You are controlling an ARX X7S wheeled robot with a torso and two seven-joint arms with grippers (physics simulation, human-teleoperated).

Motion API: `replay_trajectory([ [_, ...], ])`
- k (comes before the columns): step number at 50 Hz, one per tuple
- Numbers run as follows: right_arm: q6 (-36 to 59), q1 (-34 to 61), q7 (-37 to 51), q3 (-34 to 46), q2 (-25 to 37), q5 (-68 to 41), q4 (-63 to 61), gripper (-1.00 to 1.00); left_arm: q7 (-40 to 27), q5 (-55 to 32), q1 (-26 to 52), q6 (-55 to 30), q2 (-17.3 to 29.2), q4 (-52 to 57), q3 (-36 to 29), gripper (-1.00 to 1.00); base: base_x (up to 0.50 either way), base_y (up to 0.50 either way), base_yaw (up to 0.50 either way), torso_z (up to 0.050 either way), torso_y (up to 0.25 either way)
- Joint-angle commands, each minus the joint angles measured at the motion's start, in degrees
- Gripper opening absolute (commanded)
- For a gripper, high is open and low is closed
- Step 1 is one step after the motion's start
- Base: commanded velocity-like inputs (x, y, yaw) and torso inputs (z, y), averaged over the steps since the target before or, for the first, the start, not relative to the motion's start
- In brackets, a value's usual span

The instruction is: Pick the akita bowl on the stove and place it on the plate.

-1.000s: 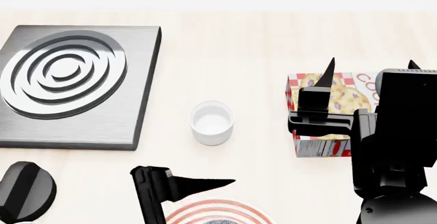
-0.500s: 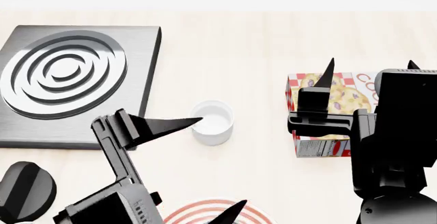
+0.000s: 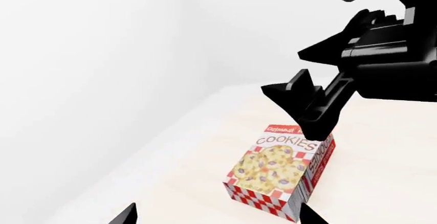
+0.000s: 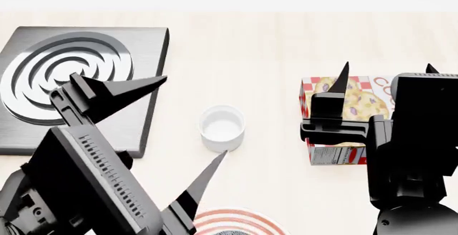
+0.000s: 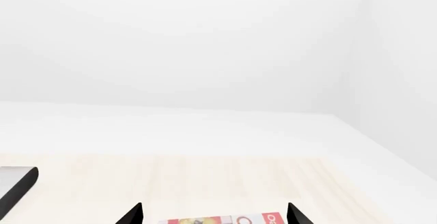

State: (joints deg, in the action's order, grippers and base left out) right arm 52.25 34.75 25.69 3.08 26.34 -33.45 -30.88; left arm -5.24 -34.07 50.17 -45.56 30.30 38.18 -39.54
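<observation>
Stove (image 4: 143, 47): far left of your table (image 4: 236, 47), burner rings bare; no akita bowl visible there.
Plate (image 4: 239, 220): near edge, mostly cut off.
Left hand (image 4: 182, 133): fingers spread wide, empty, over the stove's near corner.
Right hand (image 4: 383, 71): fingers apart, empty, above the cookie box (image 4: 336, 138).
White cup (image 4: 222, 127): between them, open table around it.
</observation>
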Motion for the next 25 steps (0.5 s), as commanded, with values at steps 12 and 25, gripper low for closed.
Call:
replay_trajectory([
  [12, 0.1, 0.0, -0.5, -0.5, -0.4, 0.6, 0.2, 1.0, -1.3, -7.6, -0.9, 0.1, -1.1, -2.6, 10.7, 1.0, 0.0, 0.0, 0.0, 0.0, 0.0],
  [25, -0.4, -0.2, -0.5, -0.3, -0.4, 0.6, 0.5, 1.0, -2.3, -9.7, -1.0, 0.3, 0.0, -2.0, 13.9, 1.0, 0.0, 0.0, 0.0, 0.0, 0.0],
])
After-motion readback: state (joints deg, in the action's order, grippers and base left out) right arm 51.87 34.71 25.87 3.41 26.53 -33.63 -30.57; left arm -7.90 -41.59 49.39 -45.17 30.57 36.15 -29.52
